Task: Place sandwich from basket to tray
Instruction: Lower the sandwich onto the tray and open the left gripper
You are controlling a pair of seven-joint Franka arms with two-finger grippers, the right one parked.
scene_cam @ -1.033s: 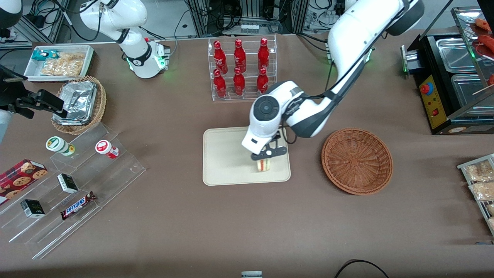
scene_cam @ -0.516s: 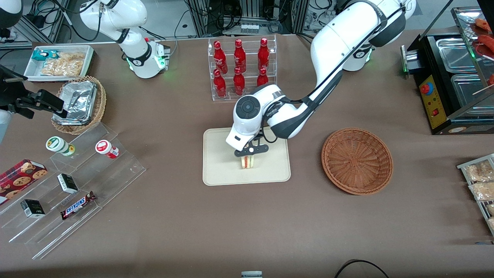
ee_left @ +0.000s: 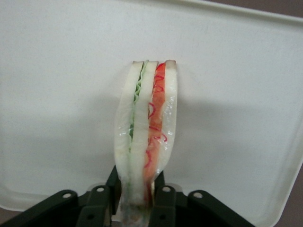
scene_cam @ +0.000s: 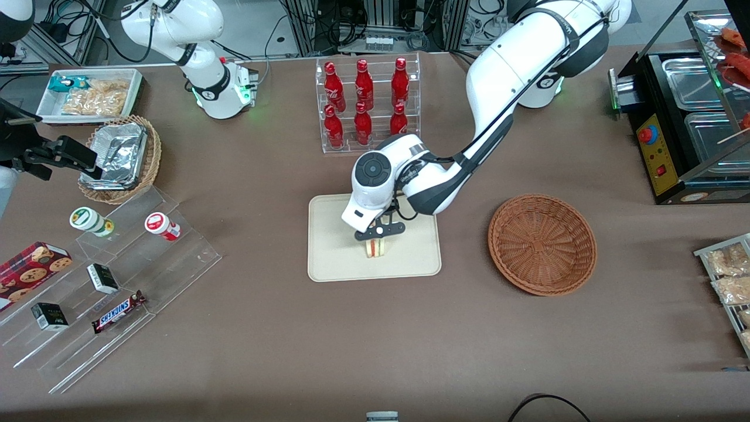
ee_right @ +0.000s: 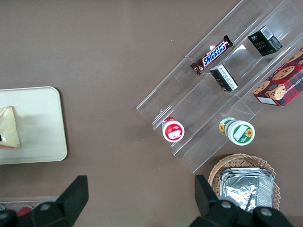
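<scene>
The sandwich [scene_cam: 375,248] is a pale bread wedge with red and green filling, standing on edge over the middle of the cream-beige tray [scene_cam: 334,258]. My left gripper [scene_cam: 379,233] is shut on the sandwich, directly above the tray. In the left wrist view the sandwich [ee_left: 147,127] sits between the black fingers [ee_left: 111,187] with the tray [ee_left: 57,94] beneath it. The reddish-brown wicker basket [scene_cam: 542,243] is empty, beside the tray toward the working arm's end. The sandwich [ee_right: 9,128] and the tray [ee_right: 40,123] also show in the right wrist view.
A clear rack of red bottles [scene_cam: 366,102] stands farther from the front camera than the tray. Clear stepped shelves with snacks [scene_cam: 111,281], a foil-lined basket [scene_cam: 120,158] and a white bin [scene_cam: 91,94] lie toward the parked arm's end. A black warmer [scene_cam: 685,117] stands at the working arm's end.
My gripper carried the sandwich from the tray's edge nearest the basket to the tray's middle and has lowered it slightly.
</scene>
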